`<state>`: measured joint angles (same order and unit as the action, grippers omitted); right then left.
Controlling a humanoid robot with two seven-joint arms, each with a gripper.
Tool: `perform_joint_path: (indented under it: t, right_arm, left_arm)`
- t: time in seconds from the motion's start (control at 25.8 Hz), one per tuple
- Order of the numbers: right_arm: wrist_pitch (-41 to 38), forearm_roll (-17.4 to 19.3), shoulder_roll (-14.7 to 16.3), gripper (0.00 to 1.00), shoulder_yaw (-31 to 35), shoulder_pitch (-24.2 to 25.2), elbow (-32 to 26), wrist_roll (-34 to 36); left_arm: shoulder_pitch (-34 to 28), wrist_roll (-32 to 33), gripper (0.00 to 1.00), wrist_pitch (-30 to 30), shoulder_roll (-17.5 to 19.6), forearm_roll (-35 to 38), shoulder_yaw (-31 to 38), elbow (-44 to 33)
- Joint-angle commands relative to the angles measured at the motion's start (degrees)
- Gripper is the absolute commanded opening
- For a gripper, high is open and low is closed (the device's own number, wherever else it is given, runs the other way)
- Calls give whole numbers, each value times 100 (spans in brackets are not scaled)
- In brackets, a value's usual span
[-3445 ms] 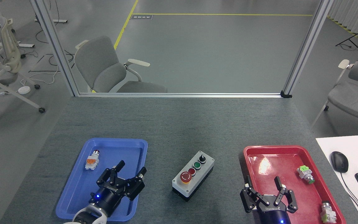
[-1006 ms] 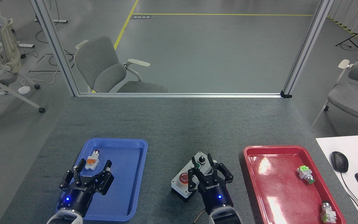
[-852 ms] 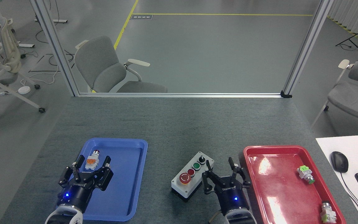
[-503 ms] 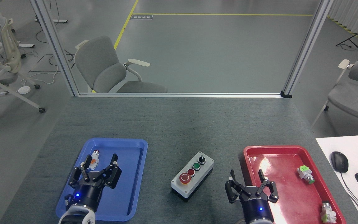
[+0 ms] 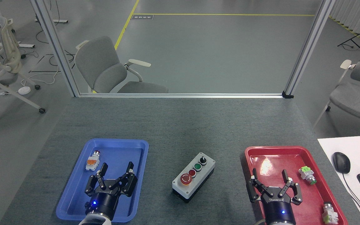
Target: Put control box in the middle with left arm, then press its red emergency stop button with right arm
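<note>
Dark grey speckled felt tabletop (image 5: 180, 125) carries everything. Nearest, the left pincer (image 5: 116, 169) is spread over the blue plastic tray (image 5: 73, 204), the right pincer (image 5: 269, 176) spread over the red plastic tray (image 5: 323, 184). Between both trays stands the oblong light-grey control box (image 5: 195, 175), its big red mushroom emergency stop button (image 5: 186, 178) free.

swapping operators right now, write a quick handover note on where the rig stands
Left gripper: open, empty, over the blue tray.
Right gripper: open, empty, over the red tray.
Control box: on the tabletop between the trays, nothing touching it.
Done: box sits in the middle.
Left: nothing is on the red emergency stop button; whether it is latched down cannot be told, so check before pressing.
</note>
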<state>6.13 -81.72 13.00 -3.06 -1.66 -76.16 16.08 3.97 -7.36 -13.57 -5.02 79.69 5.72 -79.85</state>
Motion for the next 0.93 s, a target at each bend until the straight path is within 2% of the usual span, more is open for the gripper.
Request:
perform_joint_path:
  t: [0.0,0.12,0.19,0.66,0.89]
  right_arm:
    - [-6,121,326,98,-2,105,-294,123]
    - [-6,411,318,98,-2,359,-479,71]
    - [2,464,344,98,25,465,-532,71]
    - [82,534,361,98,104,456,-505,44]
    - [-6,649,370,98,122,421,-488,-307]
  left_arm:
    - [-20,24,99,241,-34,178,-1,-65]
    - [-63,7,99,645,-52,187,-115,-136]
    - [-99,-11,99,829,-52,178,-229,-171]
    - [-90,-37,99,821,-43,143,-238,-171]
    - [-99,-37,99,821,-43,143,-238,-162]
